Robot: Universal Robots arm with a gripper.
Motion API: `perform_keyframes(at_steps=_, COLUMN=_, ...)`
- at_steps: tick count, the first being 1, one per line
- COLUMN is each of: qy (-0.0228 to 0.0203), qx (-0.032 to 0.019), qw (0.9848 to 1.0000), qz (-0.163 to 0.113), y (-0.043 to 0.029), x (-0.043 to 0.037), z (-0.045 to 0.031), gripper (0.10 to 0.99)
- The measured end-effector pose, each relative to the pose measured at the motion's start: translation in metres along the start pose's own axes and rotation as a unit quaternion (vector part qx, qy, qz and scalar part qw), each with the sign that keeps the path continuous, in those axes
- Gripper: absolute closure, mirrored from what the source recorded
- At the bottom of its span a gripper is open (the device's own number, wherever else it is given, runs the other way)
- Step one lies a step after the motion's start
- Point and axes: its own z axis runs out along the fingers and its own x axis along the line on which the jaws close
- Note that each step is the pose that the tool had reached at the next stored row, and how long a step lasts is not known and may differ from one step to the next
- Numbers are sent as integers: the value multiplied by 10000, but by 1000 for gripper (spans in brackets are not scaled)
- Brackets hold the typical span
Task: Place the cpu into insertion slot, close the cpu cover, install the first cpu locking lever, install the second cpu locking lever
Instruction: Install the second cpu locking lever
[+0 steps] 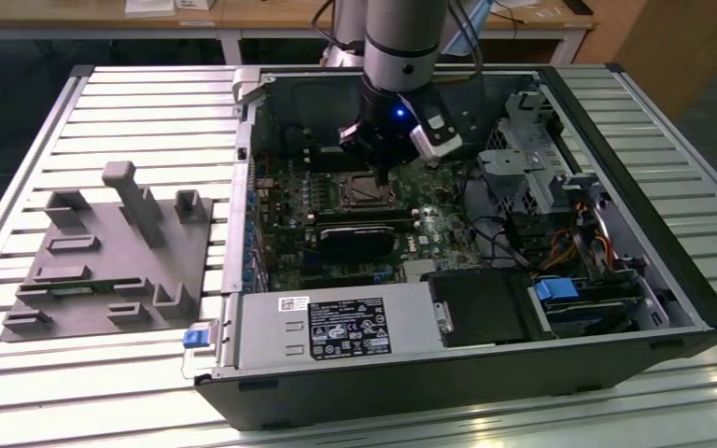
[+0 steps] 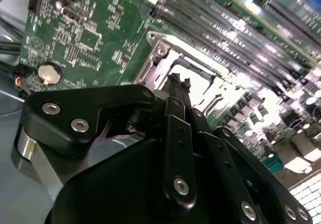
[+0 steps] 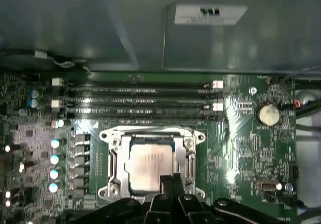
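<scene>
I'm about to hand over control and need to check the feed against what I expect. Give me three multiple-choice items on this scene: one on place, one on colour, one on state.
1. Where does the claw hang?
A. Over the insertion slot
B. Over the power supply
C. Over the grey fixture outside the case

2. What colour is the circuit board?
A. Blue
B. Green
C. Red

3. How does the cpu cover stand?
A. Upright on its hinge
B. Taken off the board
C. Lowered flat around the cpu

Answers:
1. A: in the first wrist view the claw sits at the edge of the insertion slot.
2. B: the circuit board is green around the socket.
3. C: the cpu cover lies flat and frames the cpu.
</scene>
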Motion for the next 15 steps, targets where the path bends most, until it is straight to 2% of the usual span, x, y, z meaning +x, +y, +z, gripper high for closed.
perform_keyframes(at_steps=6, qy=0, qx=-21, qw=10000, qz=-1, y=-129, x=-1, z=-9, gripper=980)
perform_keyframes(at_steps=15, qy=4, qx=-30, qw=10000, qz=1, y=-253, x=4, z=-17, gripper=980)
